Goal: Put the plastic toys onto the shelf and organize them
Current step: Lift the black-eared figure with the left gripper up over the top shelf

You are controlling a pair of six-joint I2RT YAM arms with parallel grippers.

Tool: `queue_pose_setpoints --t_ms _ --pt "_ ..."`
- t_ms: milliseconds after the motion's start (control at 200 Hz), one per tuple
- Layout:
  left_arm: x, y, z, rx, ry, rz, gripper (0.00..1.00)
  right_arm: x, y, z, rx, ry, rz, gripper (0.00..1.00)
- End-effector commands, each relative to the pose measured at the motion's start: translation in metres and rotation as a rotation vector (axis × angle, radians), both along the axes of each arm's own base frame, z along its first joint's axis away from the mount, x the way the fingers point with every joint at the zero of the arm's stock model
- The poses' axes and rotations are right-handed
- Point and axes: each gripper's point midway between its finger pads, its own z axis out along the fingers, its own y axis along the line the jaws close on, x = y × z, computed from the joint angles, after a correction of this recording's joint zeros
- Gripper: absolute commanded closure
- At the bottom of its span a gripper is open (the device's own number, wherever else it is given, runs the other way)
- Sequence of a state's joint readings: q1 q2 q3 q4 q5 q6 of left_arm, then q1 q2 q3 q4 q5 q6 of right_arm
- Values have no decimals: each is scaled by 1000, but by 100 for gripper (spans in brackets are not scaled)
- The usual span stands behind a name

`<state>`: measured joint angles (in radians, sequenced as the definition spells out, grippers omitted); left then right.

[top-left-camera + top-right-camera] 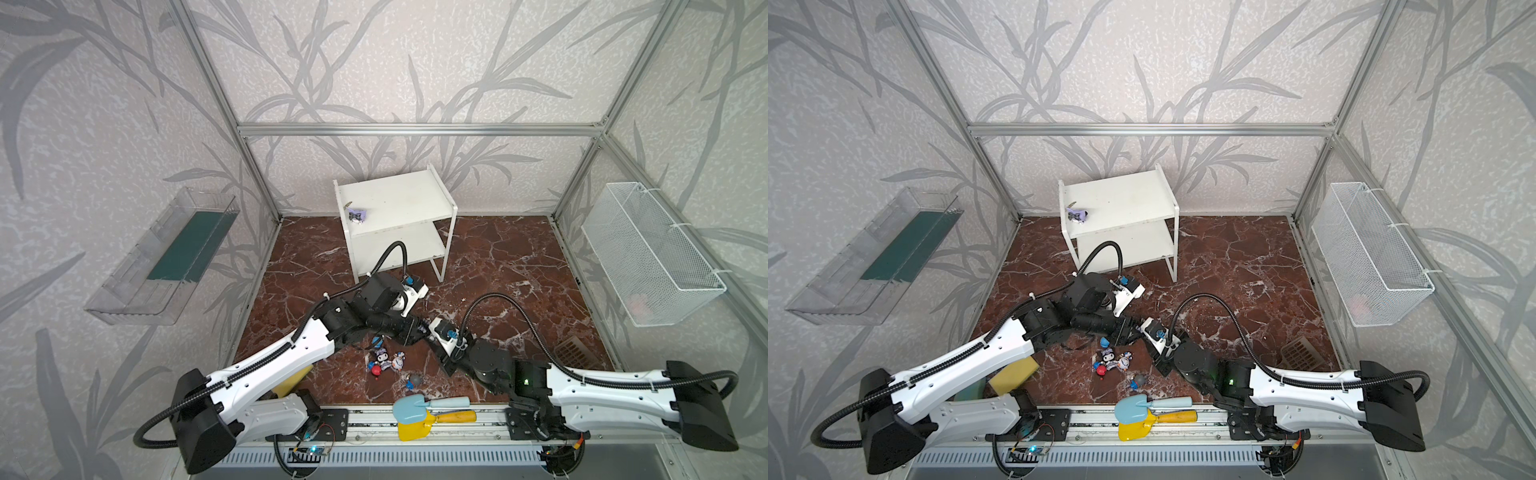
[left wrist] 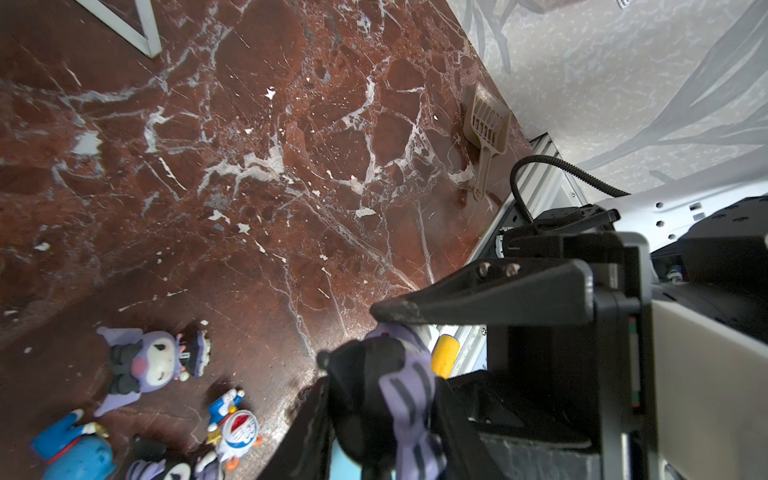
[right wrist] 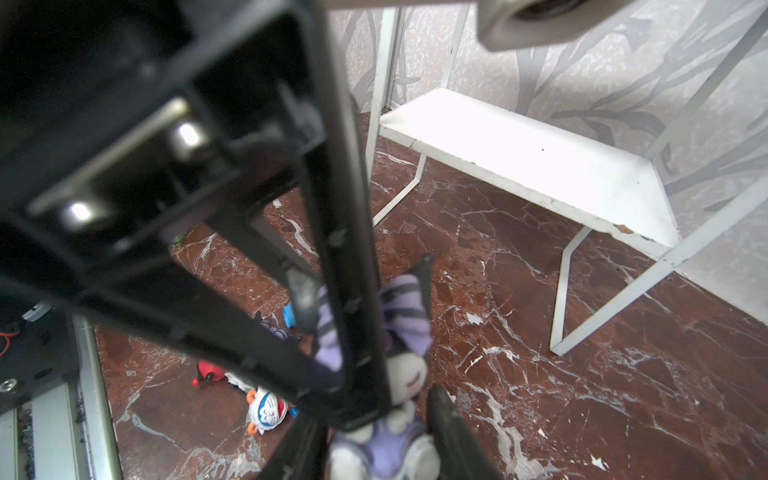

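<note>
Left fingers point(image 2: 478, 299) are clamped on the held figure point(image 2: 399, 399), one on each side, over the middle of the worktop point(image 1: 519, 270). Right fingers point(image 3: 453, 428) flank the same figure's feet, reaching in from 4 o'clock; whether they press it I cannot tell. It reads as a hand-over between the arms.

Nearest, at 6 o'clock, lie two shovels point(image 1: 409, 409). Just past them, at 7 o'clock of the fingers, the loose toys point(image 1: 384, 361) lie in a heap. Farthest, at 12 o'clock, stands the shelf point(image 1: 407, 195), with the shelved figure point(image 1: 356, 216) on its top board near the 8 o'clock corner.

To do this well, only one pair should let go, and only once the other grips firmly. The freed arm should back straight out, clear of the heap. The held figure then wants setting upright beside the shelved figure, inside the raised side panel.
</note>
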<state>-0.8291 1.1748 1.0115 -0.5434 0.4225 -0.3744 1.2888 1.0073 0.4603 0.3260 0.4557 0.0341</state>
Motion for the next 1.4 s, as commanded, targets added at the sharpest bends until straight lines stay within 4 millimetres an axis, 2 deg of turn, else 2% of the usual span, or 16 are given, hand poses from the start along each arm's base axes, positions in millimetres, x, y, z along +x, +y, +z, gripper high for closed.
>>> queue_pose_setpoints --t_ms 0,180,290,410,620,720,910,1060,1175,1395 --pt "14 8 15 60 -90 10 65 -6 2 18 59 -15 27 49" --pt "25 17 40 167 -193 -51 65 -16 -14 17 67 1 58 28" --pt "32 21 60 239 -262 -109 64 -23 -28 17 67 1 72 20" --pt "48 27 80 348 -353 -141 64 -28 -41 20 53 -5 88 15" --pt "81 30 125 462 -537 -151 62 -35 -60 23 52 -22 102 12" --pt "97 30 140 510 -593 -132 62 -39 -64 26 59 -23 118 11" --pt "128 33 146 635 -639 -129 62 -47 -64 37 56 -34 168 10" --pt "148 40 159 641 -661 -98 62 -50 -62 50 47 -53 202 9" --pt "158 49 172 631 -679 -81 62 -51 -61 53 33 -57 210 8" --pt "170 60 183 612 -687 -73 62 -51 -60 54 30 -59 212 7"
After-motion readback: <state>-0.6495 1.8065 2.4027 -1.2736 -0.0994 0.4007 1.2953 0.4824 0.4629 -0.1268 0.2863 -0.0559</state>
